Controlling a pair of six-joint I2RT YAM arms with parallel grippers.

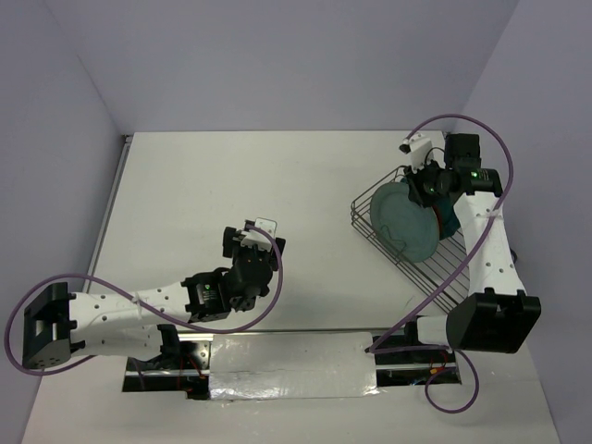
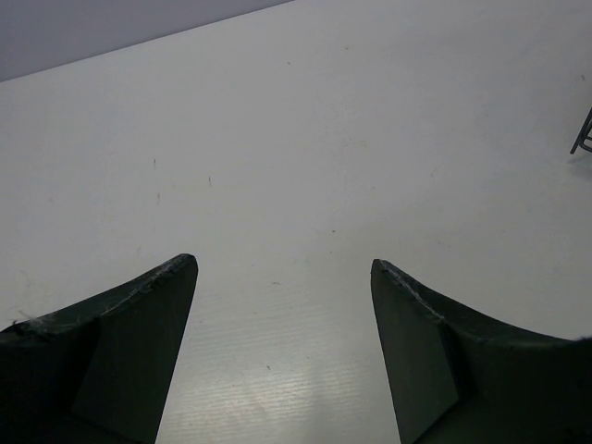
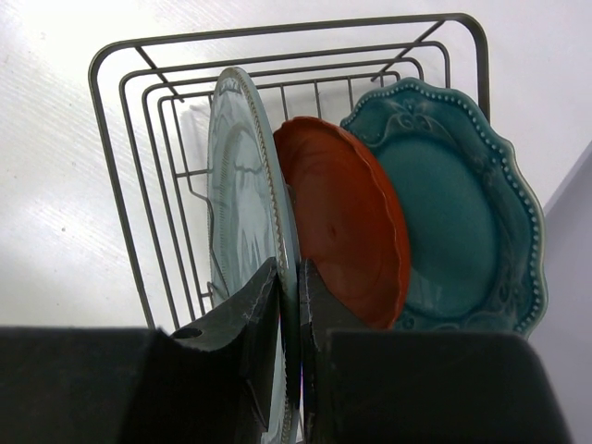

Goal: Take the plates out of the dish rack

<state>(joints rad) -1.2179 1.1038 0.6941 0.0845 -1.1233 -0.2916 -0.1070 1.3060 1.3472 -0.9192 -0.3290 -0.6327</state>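
Observation:
The dark wire dish rack [image 1: 435,268] stands at the right of the table; it also shows in the right wrist view [image 3: 120,148]. In it stand on edge a pale grey-green plate [image 3: 242,185], a red-orange plate [image 3: 347,222] and a dark teal scalloped plate [image 3: 462,213]. My right gripper [image 3: 289,277] is shut on the rim of the pale grey-green plate [image 1: 404,222], one finger on each face. My left gripper [image 2: 284,268] is open and empty above the bare table, near the middle front [image 1: 248,242].
The white table [image 1: 277,185] stretches left of the rack. A corner of the rack [image 2: 584,134] shows at the right edge of the left wrist view. Grey walls stand behind and at both sides. The right arm's cable loops over the rack.

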